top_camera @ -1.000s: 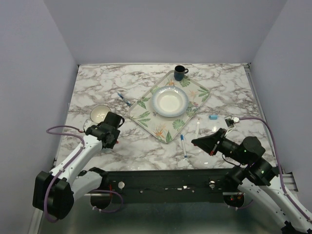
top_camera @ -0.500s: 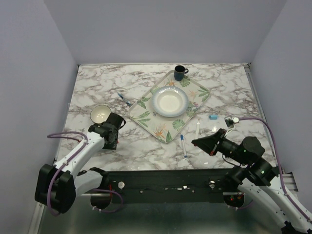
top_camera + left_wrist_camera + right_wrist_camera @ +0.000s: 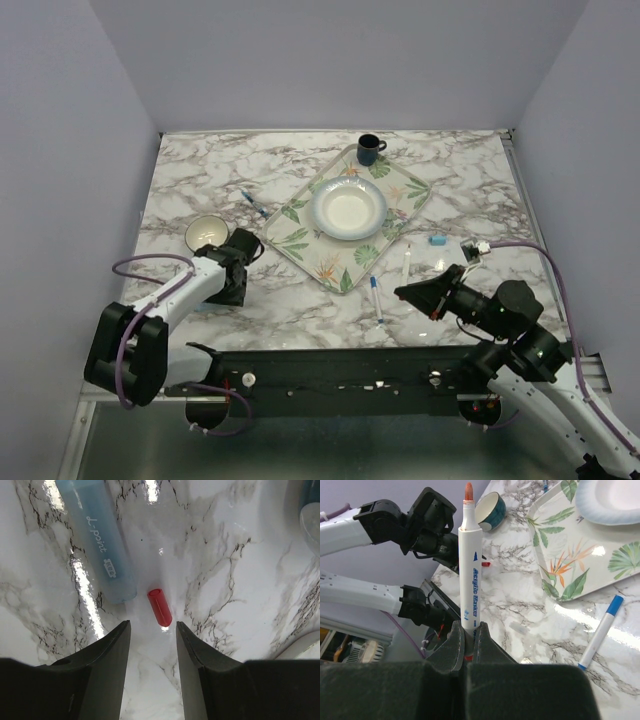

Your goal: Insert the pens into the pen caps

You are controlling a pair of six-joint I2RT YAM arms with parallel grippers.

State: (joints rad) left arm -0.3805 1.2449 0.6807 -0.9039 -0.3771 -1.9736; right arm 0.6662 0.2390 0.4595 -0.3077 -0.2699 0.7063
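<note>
In the left wrist view a small red pen cap lies on the marble, just beyond the tips of my left gripper. That gripper is open and nothing sits between its fingers. A thick light-blue marker lies beside the cap on the left. My right gripper is shut on a white red-tipped marker, holding its lower end with the tip up. From above, that marker rises from the right gripper. A white blue-ended marker lies near it, a thin dark blue pen lies left of the tray, and a light-blue cap lies right of it.
A leaf-patterned tray holds a white plate and a dark mug at its far corner. A teal cup stands just behind the left gripper. The table's front edge runs close under both grippers.
The left arm has folded its elbow inward and its gripper has edged slightly right, with the jaws a little narrower. The right arm and its marker have not moved.
</note>
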